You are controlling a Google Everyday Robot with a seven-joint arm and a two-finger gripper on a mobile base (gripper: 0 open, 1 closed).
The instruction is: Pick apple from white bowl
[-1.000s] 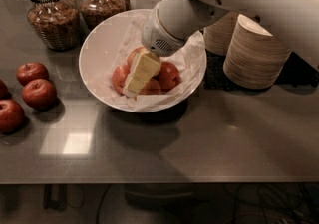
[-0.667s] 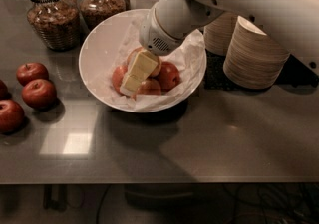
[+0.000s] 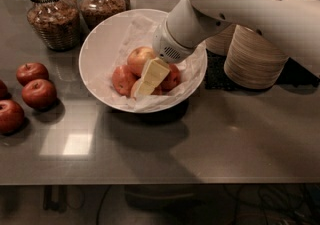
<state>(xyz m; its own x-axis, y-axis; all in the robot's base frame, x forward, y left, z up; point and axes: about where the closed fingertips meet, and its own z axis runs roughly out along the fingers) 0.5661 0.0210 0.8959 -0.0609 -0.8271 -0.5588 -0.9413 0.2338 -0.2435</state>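
The white bowl (image 3: 100, 49), lined with crumpled white paper, stands at the middle back of the grey table. Several apples lie in it. The apple (image 3: 138, 59), pale yellow-gold with a pinkish blush, lies at the back of the pile. A redder apple (image 3: 122, 80) lies to its front left, another red one (image 3: 172, 79) to the right, and a small pale one (image 3: 140, 89) in front. My gripper (image 3: 150, 77) reaches down from the upper right into the bowl. It sits just right of and in front of the apple, over the other fruit.
Four dark red apples (image 3: 39, 94) lie on the table at the left. Two glass jars (image 3: 52, 16) of grain stand behind the bowl at the left. Stacked beige paper bowls (image 3: 252, 56) stand right of it. The table's front edge (image 3: 160, 181) runs across the bottom.
My gripper has shifted a little to the right and forward in the bowl, and the yellow-gold apple it covered now shows. The bowl and the other apples have not moved.
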